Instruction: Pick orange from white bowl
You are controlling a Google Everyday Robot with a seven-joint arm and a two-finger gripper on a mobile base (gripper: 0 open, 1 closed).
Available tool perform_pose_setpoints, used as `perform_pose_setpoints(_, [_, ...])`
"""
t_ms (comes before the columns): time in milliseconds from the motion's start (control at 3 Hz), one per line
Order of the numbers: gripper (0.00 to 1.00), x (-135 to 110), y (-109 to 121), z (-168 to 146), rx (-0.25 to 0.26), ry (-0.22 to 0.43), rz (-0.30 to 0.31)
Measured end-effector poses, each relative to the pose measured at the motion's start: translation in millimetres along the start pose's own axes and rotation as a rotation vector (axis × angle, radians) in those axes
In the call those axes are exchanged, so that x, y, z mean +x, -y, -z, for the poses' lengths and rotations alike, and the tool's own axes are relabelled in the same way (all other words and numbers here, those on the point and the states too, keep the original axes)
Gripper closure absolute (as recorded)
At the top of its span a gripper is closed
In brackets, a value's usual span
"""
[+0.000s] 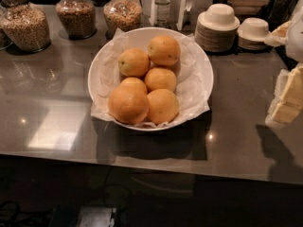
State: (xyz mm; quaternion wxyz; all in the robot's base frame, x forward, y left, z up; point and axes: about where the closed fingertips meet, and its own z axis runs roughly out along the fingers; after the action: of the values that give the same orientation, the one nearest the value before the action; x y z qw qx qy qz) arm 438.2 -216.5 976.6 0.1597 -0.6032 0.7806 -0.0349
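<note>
Nearest runs the bench (236,141) edge; on it the white bowl (203,74) holds the orange (128,104), frontmost of six alike. It lies well to the left of the end effector (287,98), which sits at the right frame edge; it is open.

Oranges (160,79) in bowl (142,33); tool (286,105) R
</note>
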Motion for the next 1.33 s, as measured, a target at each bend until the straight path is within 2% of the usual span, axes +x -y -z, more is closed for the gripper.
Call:
perform_pose_setpoints(333, [0.00,0,0,0,0.000,0.000,0.001])
perform_pose_setpoints(667, [0.00,-13,3,2,0.019,0.017,0.033])
perform_pose_setpoints(1000, [0.00,-57,5,5,0.042,0.082,0.154])
perform_pose_setpoints(1333, [0.00,-115,7,8,0.060,0.180,0.281])
